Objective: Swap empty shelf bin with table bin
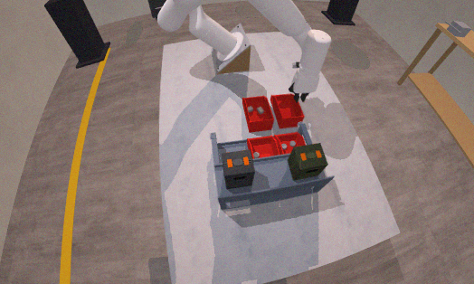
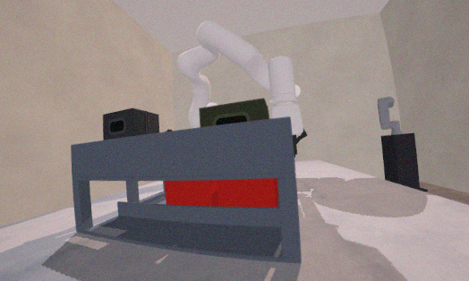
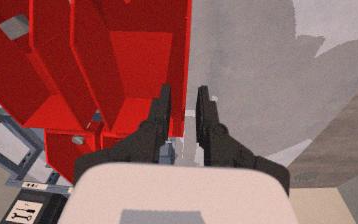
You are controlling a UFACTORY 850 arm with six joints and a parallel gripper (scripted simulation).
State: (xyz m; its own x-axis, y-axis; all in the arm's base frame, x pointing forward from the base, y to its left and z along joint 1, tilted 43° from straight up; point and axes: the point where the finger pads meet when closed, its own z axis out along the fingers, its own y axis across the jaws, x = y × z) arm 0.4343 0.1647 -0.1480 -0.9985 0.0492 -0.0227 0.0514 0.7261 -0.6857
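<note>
The empty red bin [image 1: 288,110] [image 3: 142,60] stands on the table, in front of the shelf. Beside it stands the red bin with grey parts [image 1: 257,121] [image 3: 5,60]. My gripper [image 1: 300,99] [image 3: 184,97] is partly open, with nothing gripped. It is at the empty bin's outer side wall; in the wrist view the wall's rim shows between the fingers, nearer the left one. Whether the fingertips reach below the rim is hard to tell. The blue-grey shelf [image 1: 274,194] [image 2: 182,157] holds two red bins with parts [image 1: 262,146] [image 1: 291,139]; its left end in the top view holds no bin.
A dark grey toolbox [image 1: 238,175] [image 2: 130,124] and a green toolbox [image 1: 308,166] [image 2: 233,111] stand on top of the shelf. A shelf upright [image 1: 305,132] rises near the empty bin's shelf-side end. A wooden workbench [image 1: 446,108] stands at the far right.
</note>
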